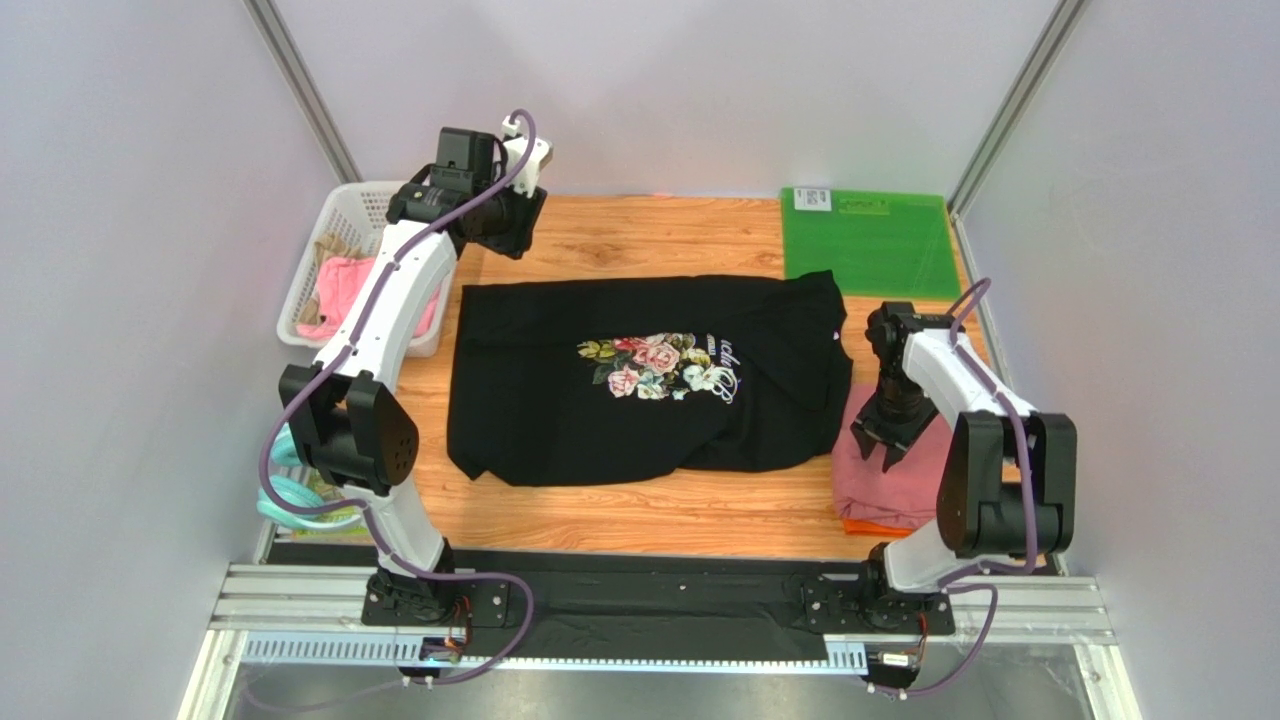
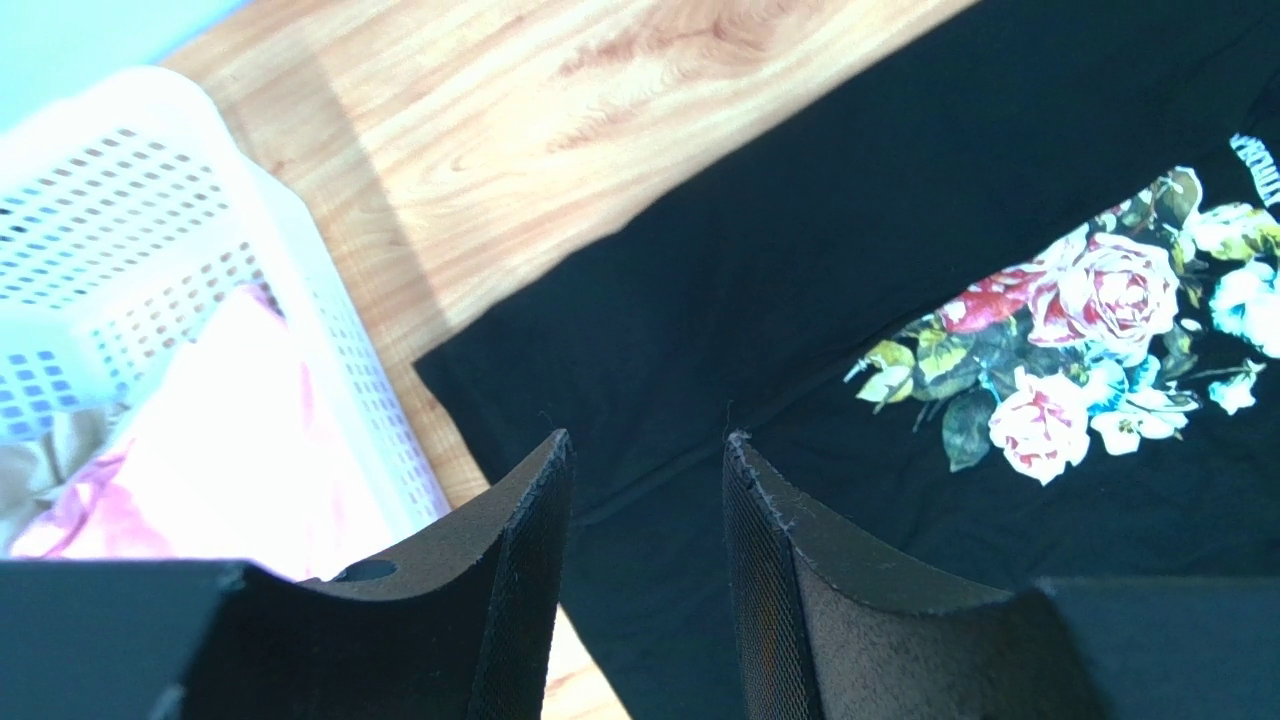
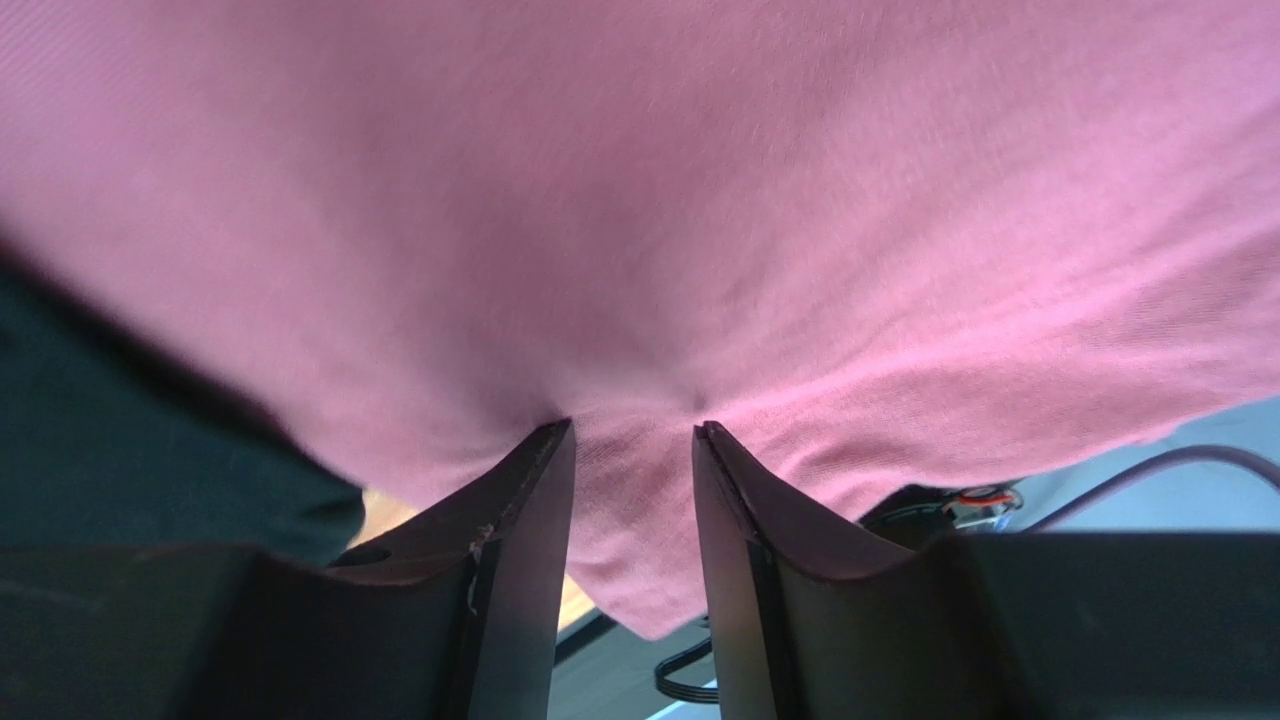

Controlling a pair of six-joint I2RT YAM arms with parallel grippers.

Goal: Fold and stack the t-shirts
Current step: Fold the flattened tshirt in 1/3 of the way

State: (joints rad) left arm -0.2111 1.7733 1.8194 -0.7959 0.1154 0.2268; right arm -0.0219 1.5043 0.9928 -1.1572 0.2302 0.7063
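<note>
Three t-shirts showed. One black t-shirt [image 1: 646, 383] lay spread flat across the middle of the wooden desk [image 1: 646, 510]. It was soft and matt and roughly rectangular, with a few shallow creases and one floral print [image 1: 657, 366] of pink and white roses with green leaves on the chest. One dusty-pink t-shirt [image 1: 860, 468] lay as a folded slab by the desk's right near edge, touching the black one's right side. Its knit was smooth and faintly ribbed. One orange t-shirt [image 1: 872, 525] lay under it, showing only as a thin strip along the near edge.

One stiff, flat green mat [image 1: 869, 240], rectangular with a small white label, sat at the far right corner. One white plastic basket [image 1: 334, 210] with latticed walls stood at the far left, with bright pink cloth [image 1: 343, 282] crumpled inside.

There were two arms. The left gripper [image 2: 646, 443] hovered above the black shirt's far-left corner, its dark textured fingers [image 2: 526, 525] spread and nothing between them. The right gripper [image 3: 633, 432] pressed its tips down into the pink t-shirt. Its fingers [image 3: 526, 525] stood apart and the cloth puckered between them. They did not yet pinch that pucker.
</note>
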